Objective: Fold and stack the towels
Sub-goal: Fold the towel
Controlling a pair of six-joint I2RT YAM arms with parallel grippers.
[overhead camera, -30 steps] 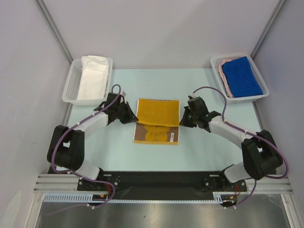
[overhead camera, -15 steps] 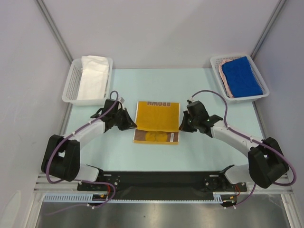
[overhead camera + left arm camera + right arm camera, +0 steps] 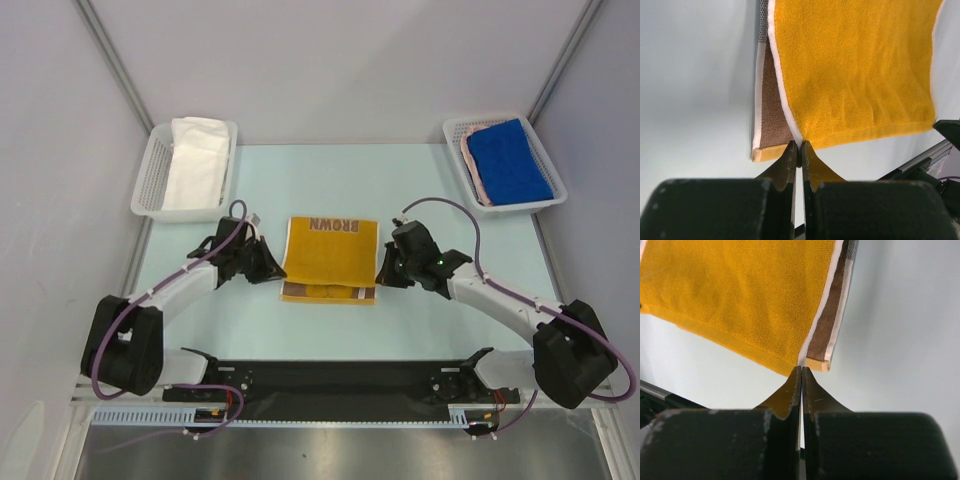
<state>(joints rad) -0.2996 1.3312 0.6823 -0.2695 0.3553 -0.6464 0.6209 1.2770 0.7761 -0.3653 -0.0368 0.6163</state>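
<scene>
I have the yellow-orange towel (image 3: 330, 252) in the middle of the counter (image 3: 450, 200), between the two arms. Its upper layer is doubled toward me over the lower one. The left gripper (image 3: 270, 269) has its jaws clenched on the near-left corner of that upper layer, and the right gripper (image 3: 385, 272) pinches the near-right corner the same way.

I judge the first fold nearly made but not set down. A brown strip of the lower layer shows along the near edge, and neither corner is released. After that comes any further fold, then the stacking. A white towel (image 3: 195, 160) lies in the left basket (image 3: 148, 175). A blue towel (image 3: 508, 160) lies on a pinkish towel (image 3: 474, 175) in the right basket (image 3: 548, 160). I cannot tell which of these are finished.

The top view gives me both baskets and the "BROWN" lettering along the far edge, but not the jaw tips. The wrist views show the tips closed on the white-trimmed corners, and the upper layer lifted a little off the brown one there.
</scene>
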